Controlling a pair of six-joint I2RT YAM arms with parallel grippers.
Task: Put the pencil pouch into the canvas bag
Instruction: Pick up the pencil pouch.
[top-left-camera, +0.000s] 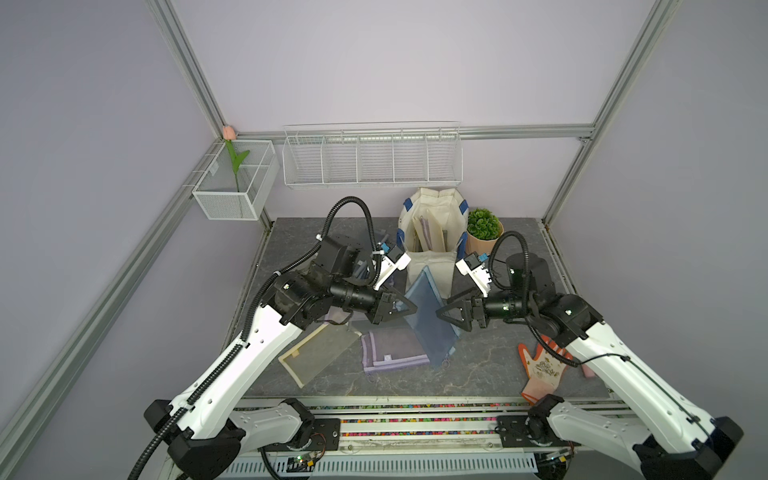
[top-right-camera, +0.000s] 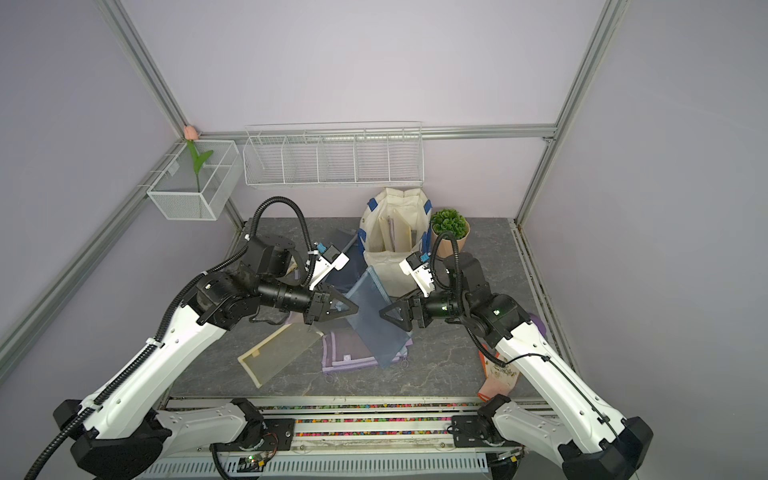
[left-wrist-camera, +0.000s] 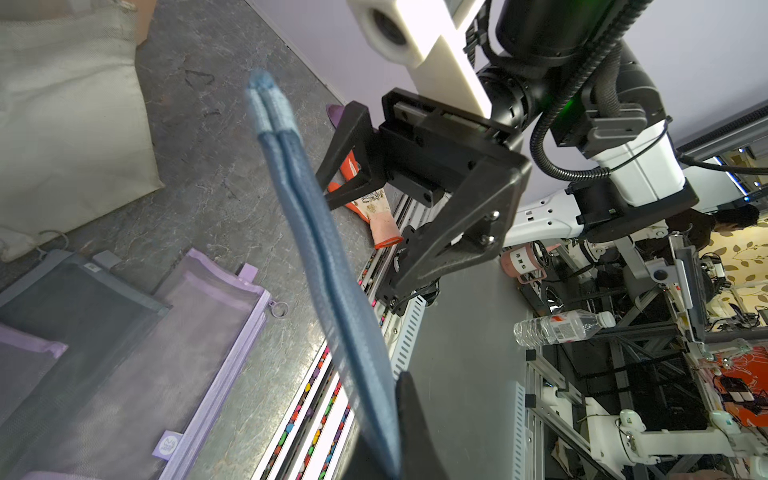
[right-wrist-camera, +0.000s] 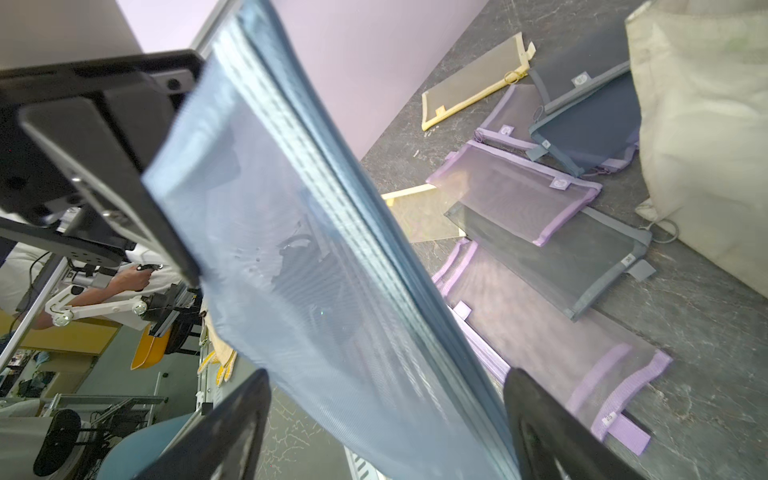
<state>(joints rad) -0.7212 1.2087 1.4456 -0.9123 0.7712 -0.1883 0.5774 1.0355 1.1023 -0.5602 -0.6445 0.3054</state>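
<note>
The pencil pouch (top-left-camera: 428, 316) (top-right-camera: 374, 316) is a blue mesh zip pouch, held tilted on edge above the table in front of the canvas bag. My left gripper (top-left-camera: 410, 310) (top-right-camera: 353, 309) (left-wrist-camera: 390, 453) is shut on the pouch's left edge (left-wrist-camera: 316, 232). My right gripper (top-left-camera: 438, 313) (top-right-camera: 382, 311) (right-wrist-camera: 386, 386) is open, its jaws standing wide on either side of the pouch's right edge (right-wrist-camera: 316, 270). The canvas bag (top-left-camera: 432, 232) (top-right-camera: 395, 224) stands upright behind them, off-white with blue straps, mouth open, with flat items inside.
A potted plant (top-left-camera: 483, 230) stands right of the bag. A yellow mesh pouch (top-left-camera: 318, 353) and a purple one (top-left-camera: 392, 349) lie below the grippers, with darker ones (right-wrist-camera: 582, 124) beside the bag. An orange glove (top-left-camera: 540, 370) lies front right. Wire baskets (top-left-camera: 372, 158) hang on the back wall.
</note>
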